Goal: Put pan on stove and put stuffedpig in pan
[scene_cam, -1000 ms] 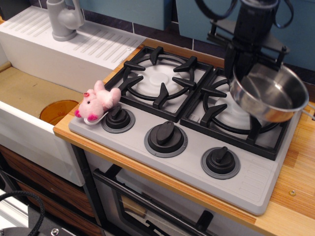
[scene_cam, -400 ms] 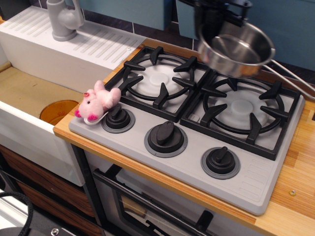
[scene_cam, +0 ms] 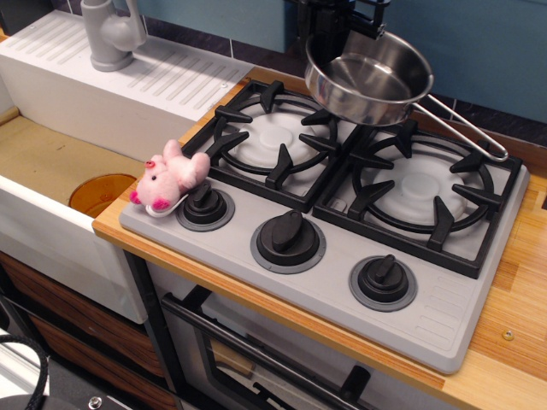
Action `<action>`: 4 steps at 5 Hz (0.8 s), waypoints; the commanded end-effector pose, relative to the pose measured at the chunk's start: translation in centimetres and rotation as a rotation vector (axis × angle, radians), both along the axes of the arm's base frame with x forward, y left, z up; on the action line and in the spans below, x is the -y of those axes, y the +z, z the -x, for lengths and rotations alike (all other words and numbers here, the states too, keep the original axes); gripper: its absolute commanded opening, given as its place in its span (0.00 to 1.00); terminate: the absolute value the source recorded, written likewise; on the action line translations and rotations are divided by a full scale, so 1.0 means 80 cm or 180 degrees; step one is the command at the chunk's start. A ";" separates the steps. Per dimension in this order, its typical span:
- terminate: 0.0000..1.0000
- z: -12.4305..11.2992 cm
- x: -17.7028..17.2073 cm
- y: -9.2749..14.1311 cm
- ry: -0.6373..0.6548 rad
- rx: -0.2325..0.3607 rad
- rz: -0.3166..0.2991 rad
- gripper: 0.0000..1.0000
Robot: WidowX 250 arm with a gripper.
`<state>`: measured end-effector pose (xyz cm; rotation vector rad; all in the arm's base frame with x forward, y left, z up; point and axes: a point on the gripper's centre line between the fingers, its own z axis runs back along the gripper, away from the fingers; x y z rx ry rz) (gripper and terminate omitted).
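My gripper (scene_cam: 328, 43) is at the top centre, shut on the far left rim of the shiny steel pan (scene_cam: 369, 79). It holds the pan in the air above the back of the stove (scene_cam: 444, 320), over the gap between the left burner (scene_cam: 275, 137) and the right burner (scene_cam: 419, 190). The pan's wire handle (scene_cam: 466, 128) points right. The pink stuffedpig (scene_cam: 169, 175) lies at the stove's front left corner, next to the left knob (scene_cam: 205, 205), well apart from the gripper.
A white sink (scene_cam: 51, 179) with an orange drain disc lies left of the stove, with a grey faucet (scene_cam: 111, 34) behind it. A wooden counter (scene_cam: 513, 342) runs to the right. A blue wall stands at the back.
The gripper has carried the pan left, from over the right burner to above the gap between the burners. The pig has not moved.
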<state>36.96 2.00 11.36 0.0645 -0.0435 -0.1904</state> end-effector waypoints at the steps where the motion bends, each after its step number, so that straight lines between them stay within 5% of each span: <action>1: 0.00 0.001 -0.035 0.017 -0.0058 0.0265 -0.0017 0.00; 4: 0.00 0.002 -0.086 -0.015 -0.0141 0.0401 0.0019 0.00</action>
